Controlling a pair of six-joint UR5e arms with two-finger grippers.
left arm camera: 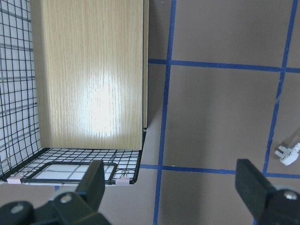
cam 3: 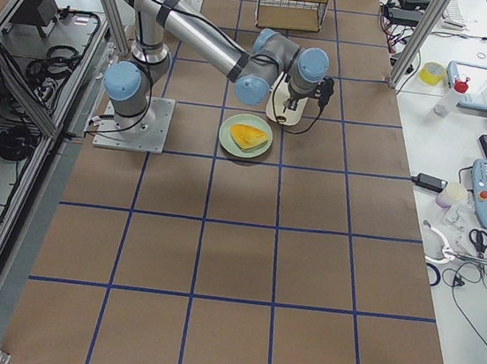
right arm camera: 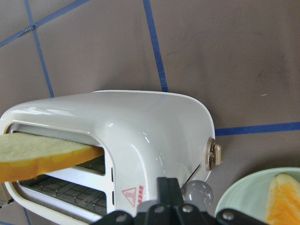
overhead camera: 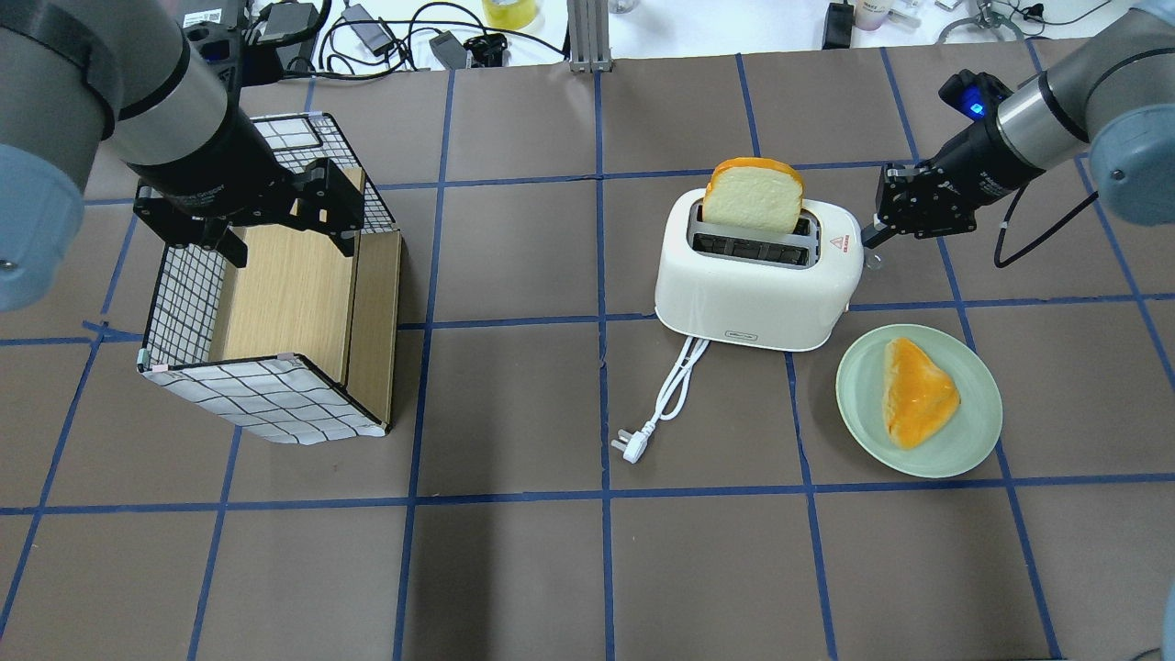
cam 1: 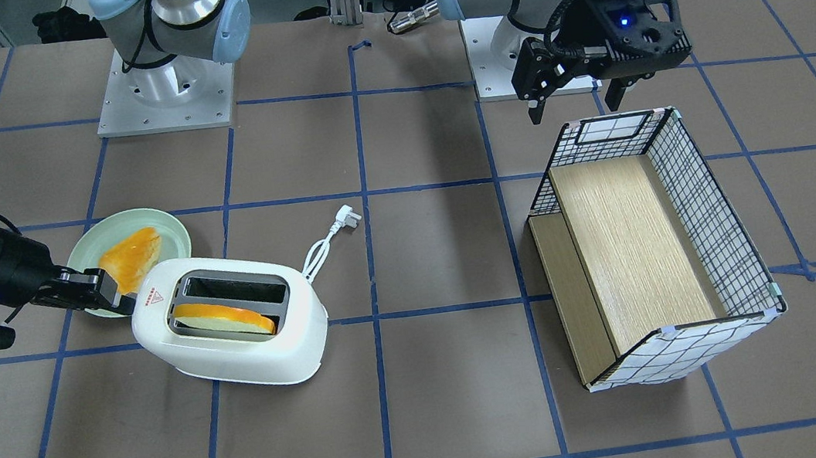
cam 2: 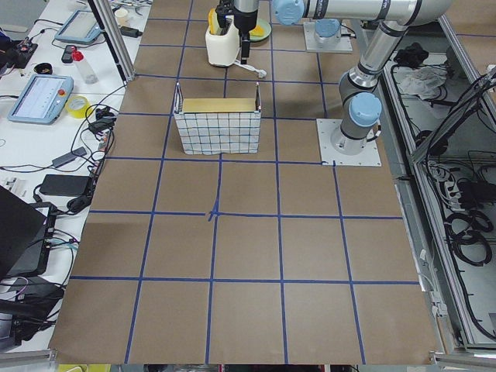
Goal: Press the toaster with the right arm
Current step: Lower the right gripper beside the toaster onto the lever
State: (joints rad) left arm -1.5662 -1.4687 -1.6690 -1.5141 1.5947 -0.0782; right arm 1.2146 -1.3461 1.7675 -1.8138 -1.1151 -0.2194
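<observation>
— On the brown-papered table (overhead camera: 514, 569) with its blue tape grid, is there any writing to read?

— Little. The white rounded plastic two-slot toaster (overhead camera: 757, 294) carries a red warning-triangle sticker (overhead camera: 837, 243) on its top, at the end facing the right gripper. A line of red characters runs under the triangle, too small to read. A dark mark low on the toaster's long side is just as illegible, and so is the white lettering on both gripper bodies.

— Where does the toaster stand?

— In the right half of the overhead view, just beside a pale green round plate (overhead camera: 973, 450). A white bread slice with an orange crust (overhead camera: 753, 202) stands upright in the slot farther from the robot.

— And the right arm?

— It reaches in low, forearm near level, a blue light lit at the wrist. The right gripper (overhead camera: 869, 240) points at the toaster's end, jaws closed together with nothing between them. Its tip sits by the sticker corner, above a clear lever knob (right arm camera: 197, 192); whether they touch, I cannot tell. A beige round dial (right arm camera: 213, 154) sits beside the knob.

— What lies around?

— An orange-topped toast piece (overhead camera: 918, 390) lies on the plate. The white cord and plug (overhead camera: 633, 447) trail on the robot's side of the toaster. Well apart stands a black wire basket with wood-look panels and checked lining (overhead camera: 275, 404). The left gripper (left arm camera: 168, 168) hangs above it, pointing down, fingers spread wide, holding nothing.
</observation>
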